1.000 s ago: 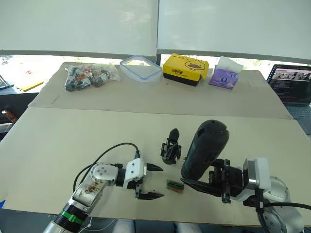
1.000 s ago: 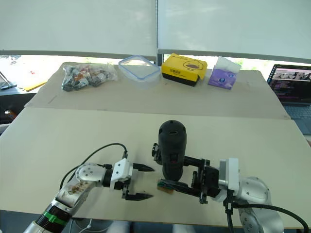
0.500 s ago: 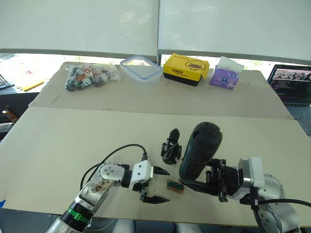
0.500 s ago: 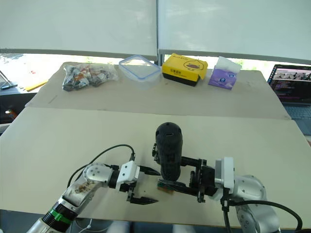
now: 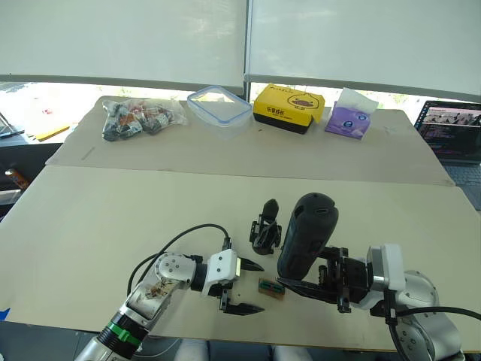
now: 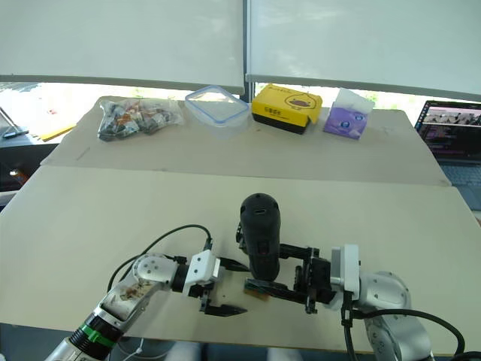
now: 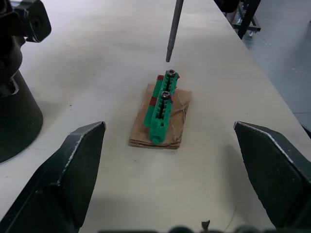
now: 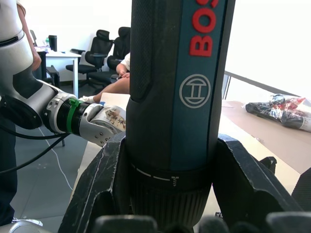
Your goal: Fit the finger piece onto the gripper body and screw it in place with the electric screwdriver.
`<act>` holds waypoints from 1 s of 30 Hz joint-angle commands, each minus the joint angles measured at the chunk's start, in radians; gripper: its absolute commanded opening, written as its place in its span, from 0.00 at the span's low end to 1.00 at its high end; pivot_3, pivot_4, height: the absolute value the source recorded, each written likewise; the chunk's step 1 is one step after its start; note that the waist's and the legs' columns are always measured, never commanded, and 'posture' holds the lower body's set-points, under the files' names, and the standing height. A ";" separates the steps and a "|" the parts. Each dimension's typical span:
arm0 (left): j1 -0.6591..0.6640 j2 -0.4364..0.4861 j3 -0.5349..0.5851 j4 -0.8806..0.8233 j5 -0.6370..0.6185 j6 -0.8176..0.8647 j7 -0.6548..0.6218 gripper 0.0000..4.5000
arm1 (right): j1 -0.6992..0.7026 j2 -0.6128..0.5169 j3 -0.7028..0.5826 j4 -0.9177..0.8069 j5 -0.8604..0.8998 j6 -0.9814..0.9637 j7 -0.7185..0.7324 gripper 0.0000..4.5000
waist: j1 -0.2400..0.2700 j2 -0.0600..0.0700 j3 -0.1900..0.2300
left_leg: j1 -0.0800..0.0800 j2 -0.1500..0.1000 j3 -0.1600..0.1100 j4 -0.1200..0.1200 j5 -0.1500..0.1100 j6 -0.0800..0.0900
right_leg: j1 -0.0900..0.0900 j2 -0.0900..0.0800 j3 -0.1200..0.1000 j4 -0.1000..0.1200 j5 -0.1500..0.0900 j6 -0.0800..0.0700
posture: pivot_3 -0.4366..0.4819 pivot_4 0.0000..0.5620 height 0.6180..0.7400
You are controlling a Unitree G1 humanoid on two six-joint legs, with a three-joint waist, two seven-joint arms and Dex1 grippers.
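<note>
The electric screwdriver (image 5: 304, 237), a thick black body with red lettering (image 8: 180, 97), stands upright with my right gripper (image 5: 301, 280) shut around its lower part. Its thin metal bit (image 7: 173, 29) hangs just over the far end of a small green-and-tan block (image 5: 271, 289) that holds two screws (image 7: 163, 114). My left gripper (image 5: 255, 287) is open just left of that block, one finger (image 7: 73, 170) on each side. The gripper body (image 5: 264, 229) stands behind the block with a pointed black finger sticking up. The finger piece is out of view as a separate part.
At the back of the table lie a bag of parts (image 5: 139, 118), a clear lidded container (image 5: 219, 105), a yellow box (image 5: 288, 107) and a purple tissue pack (image 5: 346, 119). A laptop (image 5: 451, 129) sits at the far right. The table's front edge (image 5: 225, 335) runs just below both grippers.
My left gripper has slid right, up to the green-and-tan block, still open. The right gripper has brought the screwdriver a little left and lower, toward the same block.
</note>
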 commanded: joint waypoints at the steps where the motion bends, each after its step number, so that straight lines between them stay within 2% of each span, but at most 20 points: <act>1: 0.004 -0.005 -0.021 -0.003 0.013 0.003 0.008 1.00 | -0.006 -0.005 -0.001 -0.027 0.012 -0.042 0.001 0.43 | 0.000 0.000 0.000 | 0.000 0.000 0.000 0.000 0.000 0.000 | 0.000 0.000 0.000 0.000 0.000 0.000 | 0.48 0.27 1.00; 30: 0.009 -0.023 -0.016 0.018 0.008 0.005 0.022 1.00 | -0.018 -0.021 0.001 -0.007 0.006 -0.047 0.009 0.43 | 0.004 0.000 0.000 | 0.000 0.000 0.000 0.001 0.000 0.000 | 0.000 0.000 0.000 0.000 0.000 0.000 | 0.48 0.27 1.00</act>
